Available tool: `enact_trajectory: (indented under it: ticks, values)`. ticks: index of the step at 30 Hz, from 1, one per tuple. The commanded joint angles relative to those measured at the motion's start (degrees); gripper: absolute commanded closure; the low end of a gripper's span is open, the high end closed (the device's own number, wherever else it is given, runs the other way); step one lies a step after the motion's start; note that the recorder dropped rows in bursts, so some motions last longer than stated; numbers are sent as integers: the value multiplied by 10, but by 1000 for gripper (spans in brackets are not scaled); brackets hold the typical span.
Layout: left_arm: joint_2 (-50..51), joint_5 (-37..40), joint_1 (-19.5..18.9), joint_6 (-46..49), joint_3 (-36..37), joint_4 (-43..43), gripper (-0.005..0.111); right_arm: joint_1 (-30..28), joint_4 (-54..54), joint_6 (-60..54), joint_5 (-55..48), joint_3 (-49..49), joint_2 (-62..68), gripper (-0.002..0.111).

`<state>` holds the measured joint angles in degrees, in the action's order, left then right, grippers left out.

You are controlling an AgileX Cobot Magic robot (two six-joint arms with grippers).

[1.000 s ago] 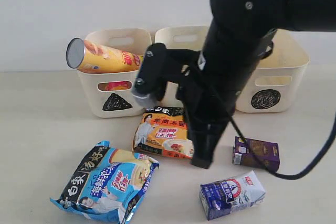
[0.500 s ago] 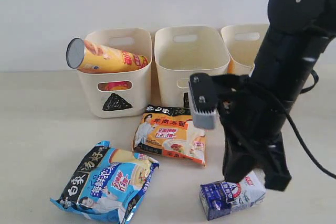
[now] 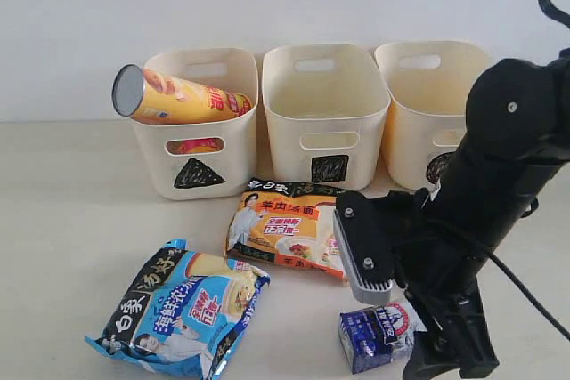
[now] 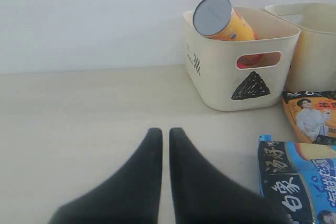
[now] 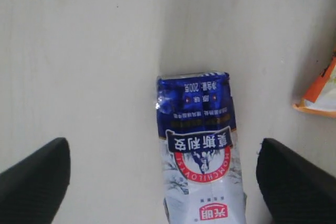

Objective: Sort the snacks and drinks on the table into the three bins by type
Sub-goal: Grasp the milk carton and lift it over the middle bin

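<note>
Blue-white carton (image 5: 198,145) now lies between the spread tips of your right pincer (image 5: 163,182), newly swung from centre, so grasping comes next; left pincer (image 4: 164,140) is pressed together.

Your left bin (image 3: 233,159), middle bin (image 3: 292,144) and right bin (image 3: 405,144) are cream, scribbled in black: triangle, square, and what looks like a half-hidden circle. You have a yellow-orange chip tube (image 3: 183,100), an orange-white noodle bag (image 3: 285,229), a blue-white noodle bag (image 3: 183,304), and a blue-white carton (image 5: 198,140) with a red ring.
</note>
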<state>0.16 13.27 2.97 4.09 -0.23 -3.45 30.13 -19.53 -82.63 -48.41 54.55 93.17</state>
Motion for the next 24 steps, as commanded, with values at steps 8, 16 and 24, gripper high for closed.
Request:
enact_trajectory:
  ticks: [8, 16, 24]
  values:
    - [-2, 1, -1, 3, 2, -6, 102, -4, -8, -20, 45, -13, 35, 22]
    - [-2, 1, -1, 3, 2, -6, 102, -4, -5, -25, 93, -13, 100, 22]
    - [-2, 1, -1, 3, 2, -6, 102, -4, -4, -109, 117, -13, 63, 107]
